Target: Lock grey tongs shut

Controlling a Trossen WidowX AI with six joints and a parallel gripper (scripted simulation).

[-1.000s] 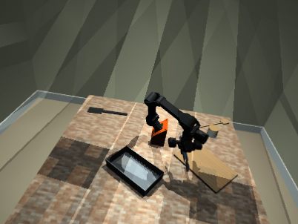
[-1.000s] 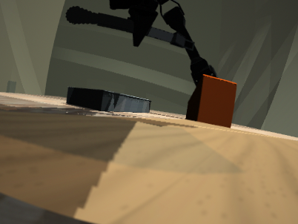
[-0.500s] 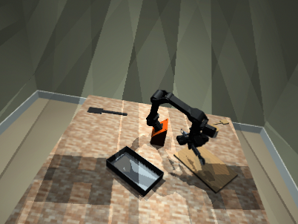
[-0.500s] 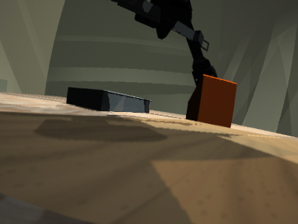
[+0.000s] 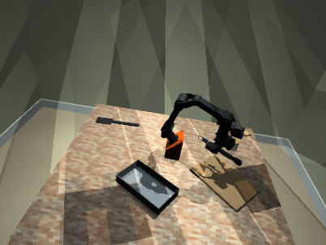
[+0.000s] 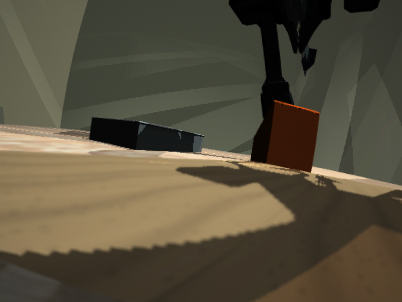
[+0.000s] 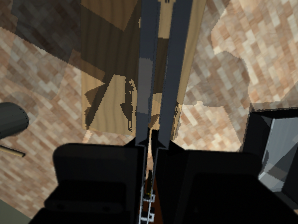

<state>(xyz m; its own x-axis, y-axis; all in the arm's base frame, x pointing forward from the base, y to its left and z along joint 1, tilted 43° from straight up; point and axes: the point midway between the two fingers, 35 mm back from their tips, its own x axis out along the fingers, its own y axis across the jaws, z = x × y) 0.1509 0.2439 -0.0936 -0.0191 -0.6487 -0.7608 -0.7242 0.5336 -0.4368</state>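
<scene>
The grey tongs (image 5: 229,156) (image 7: 171,75) are in the air, clear of the tin. In the wrist view their two long arms run up out of frame with a gap between them. A pale looped end shows past the fingers. My gripper (image 5: 213,148) (image 7: 150,133) is shut on the tongs. It is high above the board's back end. The wooden board (image 5: 240,199) (image 6: 100,200) (image 7: 102,117) lies flat. The roasting tin (image 5: 168,200) (image 6: 114,134) (image 7: 253,137) is empty. I cannot tell whether the hinge is locked, nor which way the tips point.
An orange block (image 5: 174,147) (image 6: 294,135) stands by the arm's base. A dark spatula (image 5: 106,121) lies at the back left. A grey cylinder (image 7: 12,120) and a thin stick (image 7: 11,151) lie beyond the board, partly hidden by the arm in the top view.
</scene>
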